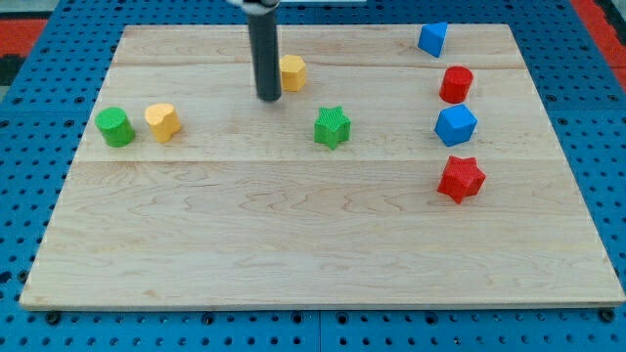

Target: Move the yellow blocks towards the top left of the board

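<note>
A yellow hexagon block (pixel 292 72) lies near the view's top centre. My tip (pixel 269 98) rests on the board just to its lower left, close to it or touching; I cannot tell which. A yellow heart-shaped block (pixel 162 121) lies at the view's left, next to a green round block (pixel 115 127), well left of my tip.
A green star block (pixel 333 127) lies right of and below my tip. At the view's right are a blue triangular block (pixel 432 39), a red round block (pixel 456 84), a blue hexagon-like block (pixel 455 125) and a red star block (pixel 461 179). The wooden board (pixel 293 244) lies on a blue pegboard.
</note>
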Controlling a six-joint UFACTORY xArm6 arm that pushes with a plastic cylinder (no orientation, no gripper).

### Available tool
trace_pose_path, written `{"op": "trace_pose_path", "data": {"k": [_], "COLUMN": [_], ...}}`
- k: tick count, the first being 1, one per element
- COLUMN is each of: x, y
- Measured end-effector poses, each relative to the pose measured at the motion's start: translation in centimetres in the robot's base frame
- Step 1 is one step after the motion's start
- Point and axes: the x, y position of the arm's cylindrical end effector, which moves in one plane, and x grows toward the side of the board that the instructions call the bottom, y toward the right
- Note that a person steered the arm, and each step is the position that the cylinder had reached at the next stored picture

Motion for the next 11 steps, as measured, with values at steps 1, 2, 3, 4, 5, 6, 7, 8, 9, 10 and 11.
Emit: {"op": "trace_pose_path", "data": {"k": [1,2,3,4,5,6,7,8,9,10,11], "x": [7.0,5.2,-0.7,-4.7,-2.5,-5.1,-6.3,-5.6,-2.9,-1.3,-4.4], "y": [-8.1,-13.8,-8.3,-3.9,5.5,8.3,2.9,-0.6,12.1,20.2,27.2]}}
